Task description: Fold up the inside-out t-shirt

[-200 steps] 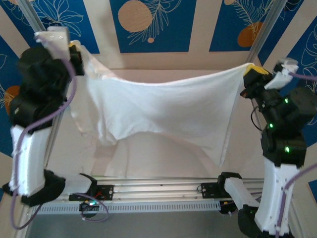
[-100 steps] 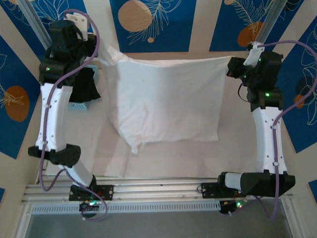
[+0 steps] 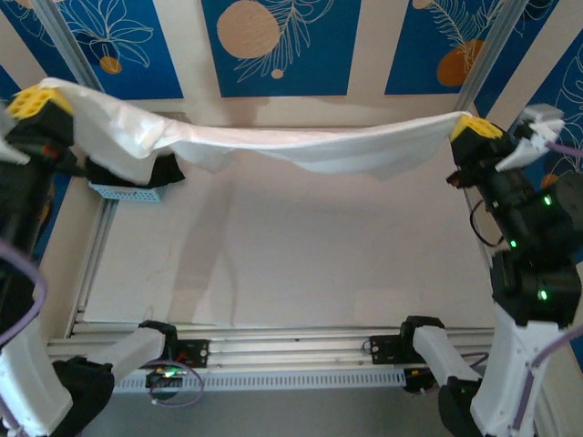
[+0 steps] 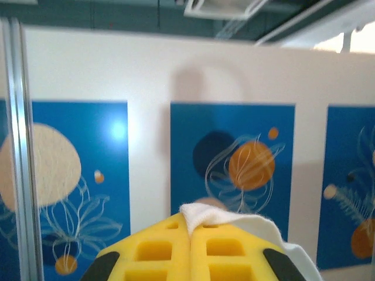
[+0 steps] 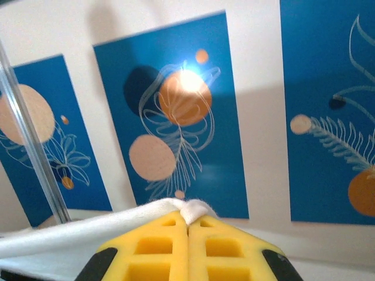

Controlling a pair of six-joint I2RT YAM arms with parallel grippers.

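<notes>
The white t-shirt (image 3: 291, 144) hangs stretched in the air across the back of the table, sagging in the middle. My left gripper (image 3: 36, 98), with yellow fingers, is shut on its left corner, high at the far left. My right gripper (image 3: 474, 127) is shut on its right corner at the far right. In the left wrist view a white fold of the t-shirt (image 4: 234, 221) is pinched between the closed fingers of the left gripper (image 4: 190, 231) and trails right. In the right wrist view the t-shirt (image 5: 88, 231) sticks out of the right gripper (image 5: 188, 219) and trails left.
A light blue basket (image 3: 127, 191) with a black garment (image 3: 150, 171) in it stands at the back left, under the hanging cloth. The white table top (image 3: 301, 255) lies below. Metal frame posts (image 3: 496, 45) rise at the back corners. An aluminium rail (image 3: 291, 350) runs along the near edge.
Both arms moved up at the back of the table, the left one also out to the left. The t-shirt, hanging flat half a second ago, is lifted off the table and pulled out almost level.
</notes>
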